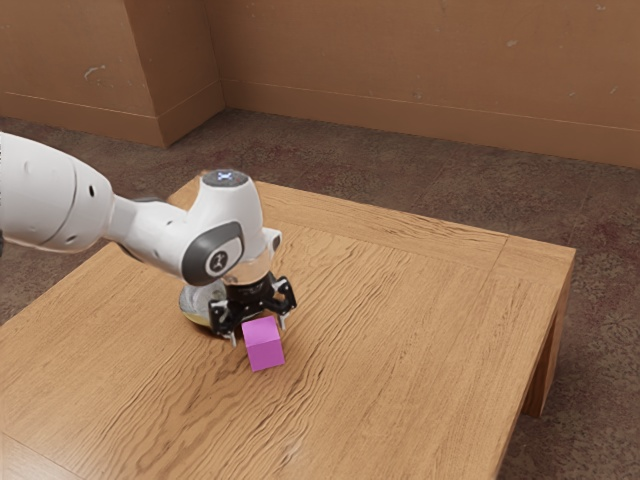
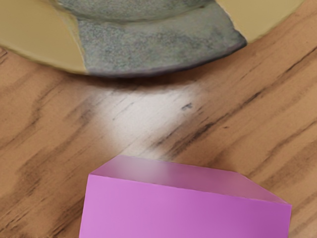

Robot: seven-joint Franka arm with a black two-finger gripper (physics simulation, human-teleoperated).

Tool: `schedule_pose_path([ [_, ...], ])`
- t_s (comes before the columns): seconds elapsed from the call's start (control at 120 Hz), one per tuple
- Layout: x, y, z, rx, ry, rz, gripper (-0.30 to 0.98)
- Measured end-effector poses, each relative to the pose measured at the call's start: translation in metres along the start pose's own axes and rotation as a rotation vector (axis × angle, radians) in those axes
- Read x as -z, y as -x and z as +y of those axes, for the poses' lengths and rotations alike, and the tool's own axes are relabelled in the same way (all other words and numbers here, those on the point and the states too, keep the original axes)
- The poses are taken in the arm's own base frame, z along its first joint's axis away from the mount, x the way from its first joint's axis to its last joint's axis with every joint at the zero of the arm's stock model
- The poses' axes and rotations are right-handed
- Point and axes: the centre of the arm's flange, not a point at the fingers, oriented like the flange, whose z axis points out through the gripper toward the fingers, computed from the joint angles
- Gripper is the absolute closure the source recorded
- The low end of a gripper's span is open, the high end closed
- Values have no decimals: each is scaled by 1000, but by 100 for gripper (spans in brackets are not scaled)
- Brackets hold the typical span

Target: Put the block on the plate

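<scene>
Your gripper (image 1: 259,332) points down over the tabletop (image 1: 430,330), toward the edge at the exterior view's left and well apart from the far corner at the exterior view's right. You have its jaws standing apart, wider than the block (image 1: 263,345), with one finger toward each side of it; they are not clamped on it.

The pink-purple block is right at the fingertips, a little tilted as the exterior view shows it. In the wrist view you see it large at the lower edge, one face turned toward your camera. You cannot tell from here whether its underside touches the wood.

The plate (image 1: 193,311) lies on the tabletop behind your gripper, nearer than the block to the edge at the exterior view's left, and partly hidden by the hand. Your wrist view gives its curved rim in yellowish tan and mottled grey-green. Between rim and block you have a strip of grained wood with a pale shine on it, so the block is off the plate.
</scene>
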Motion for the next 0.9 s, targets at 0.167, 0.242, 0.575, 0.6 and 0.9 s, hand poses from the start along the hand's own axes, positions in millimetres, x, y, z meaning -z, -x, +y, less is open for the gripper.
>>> schedule_pose_path([
  [0.167, -5, 0, 1, 40, 5, 2, 0],
  [0.242, -8, 0, 1, 55, 5, 2, 0],
  [0.575, -18, 2, 4, 102, 8, -2, 8],
  [0.6, -18, 2, 4, 105, 8, -1, 12],
  [0.9, -12, 2, 7, 125, 20, 5, 27],
])
